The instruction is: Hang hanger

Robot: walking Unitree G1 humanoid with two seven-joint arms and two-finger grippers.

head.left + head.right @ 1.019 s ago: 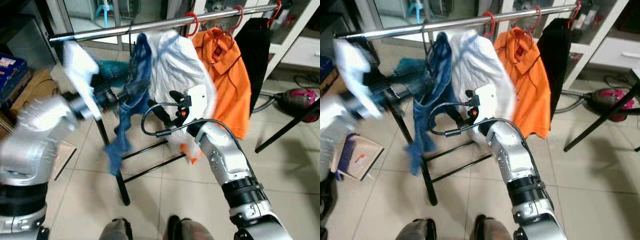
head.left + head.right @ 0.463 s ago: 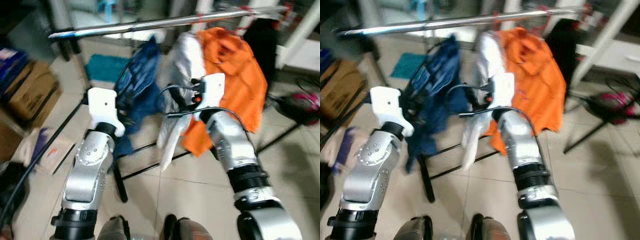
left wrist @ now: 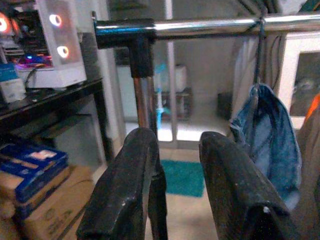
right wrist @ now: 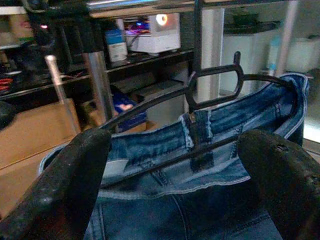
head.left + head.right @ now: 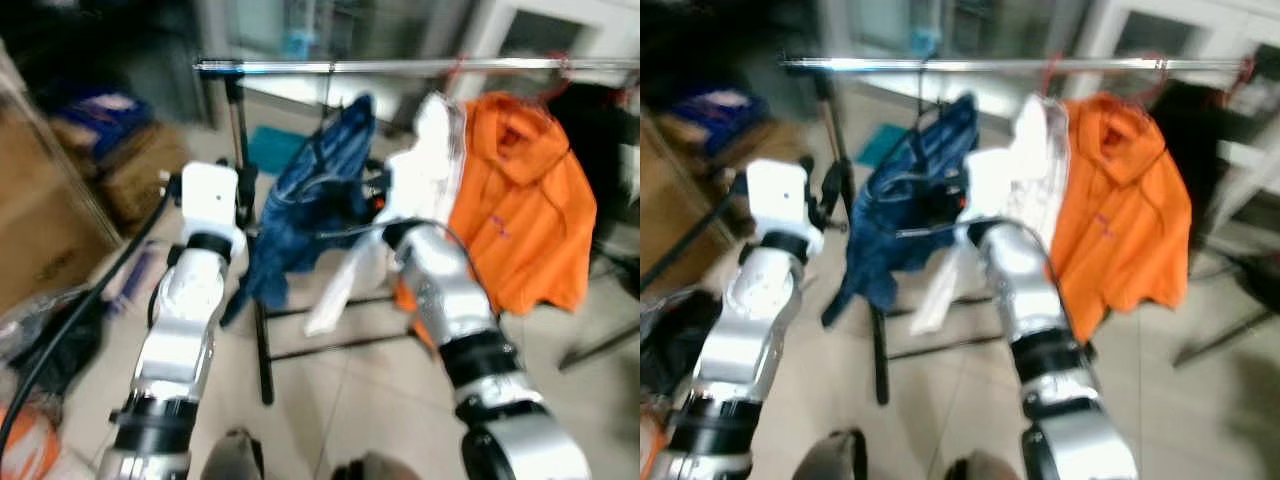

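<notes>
Right wrist view | right fingers (image 4: 172, 185) apart facing hanger (image 4: 200, 92) | left fingers (image 3: 170, 200) apart

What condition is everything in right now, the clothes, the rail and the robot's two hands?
Clothes rail: level, holding four garments.
Blue jeans: hung on a black hanger.
White shirt: hanging.
Orange shirt: hanging.
Black garment: hanging.
Left hand: open, empty.
Right hand: open, facing the jeans.
</notes>
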